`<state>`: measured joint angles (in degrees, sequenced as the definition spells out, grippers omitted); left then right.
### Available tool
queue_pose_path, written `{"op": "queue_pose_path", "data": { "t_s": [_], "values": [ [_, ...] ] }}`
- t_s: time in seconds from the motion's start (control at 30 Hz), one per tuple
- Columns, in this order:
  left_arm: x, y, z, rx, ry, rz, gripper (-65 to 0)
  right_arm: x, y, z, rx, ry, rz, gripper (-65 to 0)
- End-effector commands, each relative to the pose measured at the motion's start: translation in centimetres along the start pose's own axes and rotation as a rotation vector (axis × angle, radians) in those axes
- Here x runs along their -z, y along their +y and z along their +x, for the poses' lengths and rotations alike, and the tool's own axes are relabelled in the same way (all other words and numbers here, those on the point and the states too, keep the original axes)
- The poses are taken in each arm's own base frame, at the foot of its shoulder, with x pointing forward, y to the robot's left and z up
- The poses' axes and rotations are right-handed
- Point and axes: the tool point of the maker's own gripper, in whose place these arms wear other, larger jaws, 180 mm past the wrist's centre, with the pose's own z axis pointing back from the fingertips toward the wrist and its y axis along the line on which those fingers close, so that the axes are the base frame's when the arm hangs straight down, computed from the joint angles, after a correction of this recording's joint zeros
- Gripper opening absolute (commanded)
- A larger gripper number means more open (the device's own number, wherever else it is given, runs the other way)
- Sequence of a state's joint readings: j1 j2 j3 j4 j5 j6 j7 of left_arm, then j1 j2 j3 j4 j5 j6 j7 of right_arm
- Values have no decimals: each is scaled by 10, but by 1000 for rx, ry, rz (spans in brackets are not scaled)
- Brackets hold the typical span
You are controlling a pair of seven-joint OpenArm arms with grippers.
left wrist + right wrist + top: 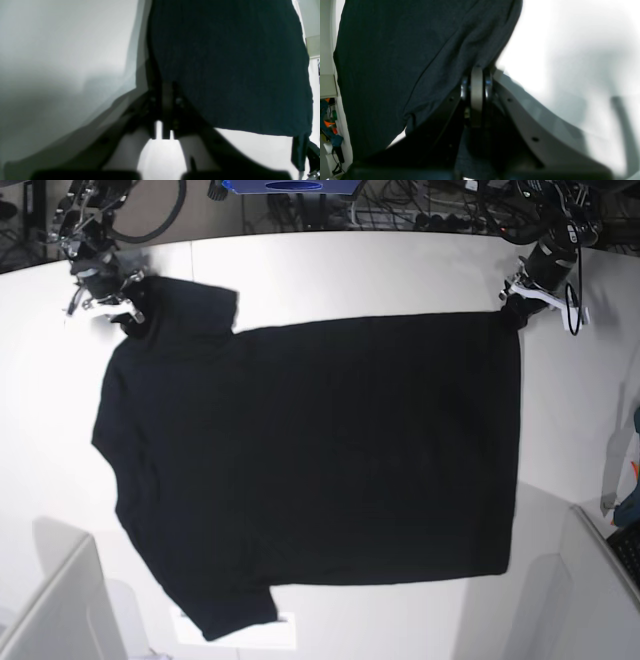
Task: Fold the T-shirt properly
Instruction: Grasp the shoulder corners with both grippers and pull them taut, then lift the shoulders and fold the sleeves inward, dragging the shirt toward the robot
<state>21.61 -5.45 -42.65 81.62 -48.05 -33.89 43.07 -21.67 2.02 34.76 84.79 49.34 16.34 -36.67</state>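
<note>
The left gripper (515, 300) is clenched on the T-shirt (320, 460) at its hem corner, near the far edge of the tabletop (400, 270); the right gripper (125, 308) pinches the shoulder at the other far end. The shirt's far side is held up and the rest lies flat, plain side up. Probably the first fold begins: both arms should together carry the far edge toward the near edge. Cables and equipment (420, 205) stand behind the white table.

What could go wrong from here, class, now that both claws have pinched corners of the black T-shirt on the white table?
1. The left claw grips only the very corner of the T-shirt; the cloth might slip out while lifted.
2. The right claw pinches near a sleeve, so the sleeve may bunch as it is carried over.
3. Uneven pulling could skew the fold, since the shirt lies wide across the table.
</note>
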Motion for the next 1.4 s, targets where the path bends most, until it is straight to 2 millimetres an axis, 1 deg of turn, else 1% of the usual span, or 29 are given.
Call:
{"op": "queue_pose_path", "data": {
  "t_s": [0.0, 0.1, 0.17, 0.23, 0.3, 0.4, 0.47, 0.53, 0.6, 0.7, 0.77, 0.83, 0.87, 0.97, 1.07, 1.1, 1.17, 1.2, 1.37],
  "values": [
    [-4, 8, -7, 21, 47, 33, -650, -4, -16, -19, -18, 84, -71, -650],
    [-4, 7, -5, 29, 46, 32, -650, -10, -14, -14, -31, 67, -71, -650],
    [-6, 8, -6, 27, 47, 34, -650, -17, -8, -9, -64, 48, -64, -650],
    [-10, 9, -1, 50, 45, 40, -650, -24, -1, -3, -94, 30, -56, -650],
    [-22, 11, 2, 90, 51, 53, -650, -33, 4, 1, -124, 17, -54, -650],
    [-37, 4, 11, 162, 40, 58, -650, -45, 7, 1, -155, 9, -56, -650],
    [-52, 4, 20, 196, 16, 81, -650, -53, 8, -1, -173, 9, -61, -650],
    [-62, 3, 25, 222, 3, 94, -650, -60, 10, -2, -191, 8, -64, -650],
    [-71, 4, 25, 242, 6, 109, -650, -68, 14, -1, -214, 2, -63, -650],
    [-82, 1, 28, 274, 2, 121, -650, -78, 26, 3, -250, -18, -49, -650],
    [-84, -4, 31, 295, -2, 116, -650, -83, 39, 8, -271, -42, -30, -650],
    [-85, -11, 35, 314, -13, 107, -650, -81, 52, 9, -292, -50, 1, -650],
    [-86, -14, 37, 324, -20, 102, -650, -78, 59, 12, -300, -55, 20, -650],
    [-85, -31, 43, 304, -57, 49, -650, -71, 70, 17, -308, -53, 43, -650],
    [-80, -38, 42, 271, -29, 11, -650, -61, 83, 25, -320, -28, 69, -650],
    [-79, -38, 45, 261, -28, 11, -650, -58, 89, 27, -322, -23, 79, -650],
    [-81, -29, 54, 214, -47, 58, -650, -52, 100, 35, -331, -25, 102, -650],
    [-81, -28, 60, 201, -58, 65, -650, -49, 106, 41, -337, -34, 113, -650],
    [-74, -30, 80, 178, -94, 68, -650, -39, 131, 63, -342, -55, 154, -650]
  ]
}}
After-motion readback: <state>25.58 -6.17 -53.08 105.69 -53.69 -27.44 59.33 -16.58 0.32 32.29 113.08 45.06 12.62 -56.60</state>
